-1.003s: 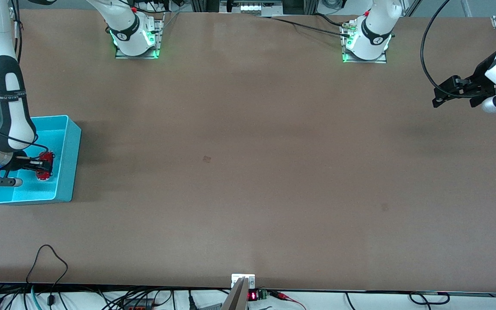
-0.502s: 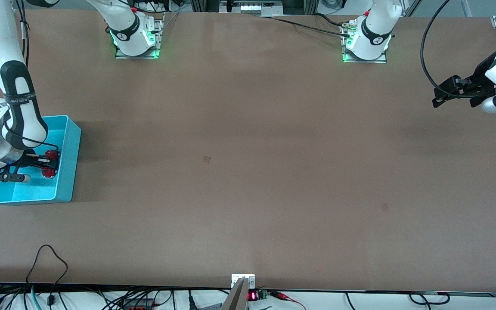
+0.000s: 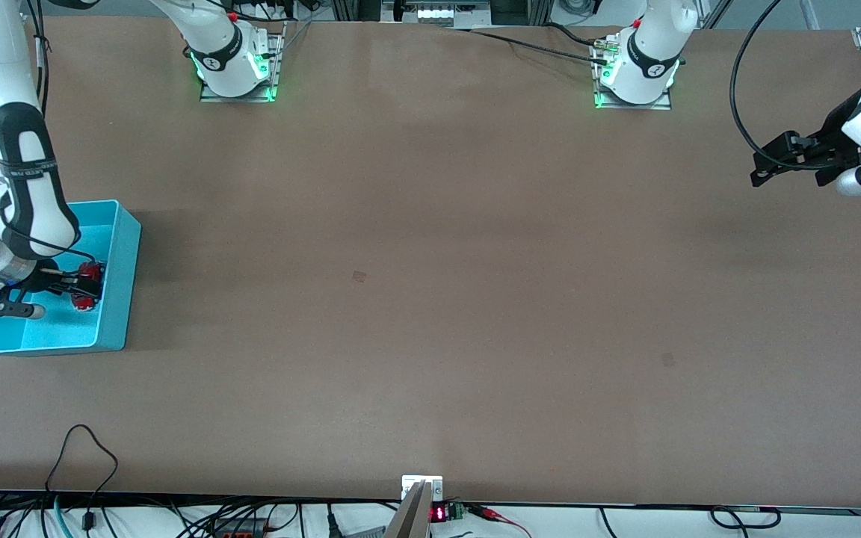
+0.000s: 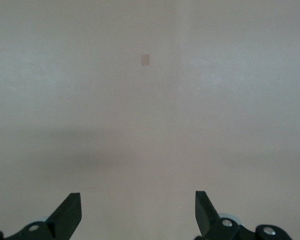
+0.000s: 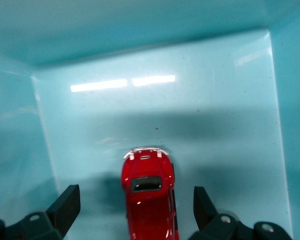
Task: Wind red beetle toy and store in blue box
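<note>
The red beetle toy (image 3: 87, 300) lies on the floor of the blue box (image 3: 121, 246), at the right arm's end of the table. In the right wrist view the toy (image 5: 149, 192) sits between my right gripper's two fingers, with a gap on each side. My right gripper (image 3: 79, 282) (image 5: 135, 200) is open and low inside the box (image 5: 90, 125). My left gripper (image 3: 758, 173) (image 4: 138, 205) is open and empty, held over bare table at the left arm's end, where the arm waits.
The two arm bases (image 3: 236, 71) (image 3: 636, 75) stand along the table's edge farthest from the front camera. Cables (image 3: 79, 448) hang at the edge nearest the camera. A small pale mark (image 3: 359, 276) is on the brown tabletop.
My right hand and the toy have shifted a little inside the box, toward its wall on the table-middle side. The left arm has not moved.
</note>
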`<state>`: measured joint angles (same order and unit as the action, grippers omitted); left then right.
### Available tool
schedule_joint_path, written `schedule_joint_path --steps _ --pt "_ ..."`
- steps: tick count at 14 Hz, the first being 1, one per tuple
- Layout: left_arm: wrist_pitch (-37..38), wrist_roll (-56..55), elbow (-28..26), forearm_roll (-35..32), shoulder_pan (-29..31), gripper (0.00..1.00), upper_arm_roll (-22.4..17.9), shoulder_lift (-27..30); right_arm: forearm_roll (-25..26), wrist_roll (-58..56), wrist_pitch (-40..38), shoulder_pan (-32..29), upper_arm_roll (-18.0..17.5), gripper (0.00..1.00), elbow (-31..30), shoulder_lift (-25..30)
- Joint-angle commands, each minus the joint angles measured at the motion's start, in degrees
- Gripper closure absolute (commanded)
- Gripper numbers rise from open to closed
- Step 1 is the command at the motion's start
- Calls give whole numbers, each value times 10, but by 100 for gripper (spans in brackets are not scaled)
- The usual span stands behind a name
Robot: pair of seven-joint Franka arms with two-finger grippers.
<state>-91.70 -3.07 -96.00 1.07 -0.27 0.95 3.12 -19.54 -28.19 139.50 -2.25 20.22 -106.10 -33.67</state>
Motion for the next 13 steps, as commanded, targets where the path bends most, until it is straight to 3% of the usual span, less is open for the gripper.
schedule_joint_path --steps 1,4,7,10,13 --pt "5 -6 17 -12 -5 0 -2 -9 -7 -7 -60 -1 -7 0 -1 58" --pt "5 -6 17 -12 -5 0 -2 -9 -4 -7 -111 3 -7 0 18 97" --pt "5 -6 17 -12 -5 0 -2 -9 -1 0 -213 13 -8 0 90 107" --pt "5 -6 17 -13 -5 0 -2 -9 42 1 -246 23 -11 0 111 143" --pt "5 -6 17 -13 -5 0 -2 -9 52 75 -275 32 -48 0 110 180"
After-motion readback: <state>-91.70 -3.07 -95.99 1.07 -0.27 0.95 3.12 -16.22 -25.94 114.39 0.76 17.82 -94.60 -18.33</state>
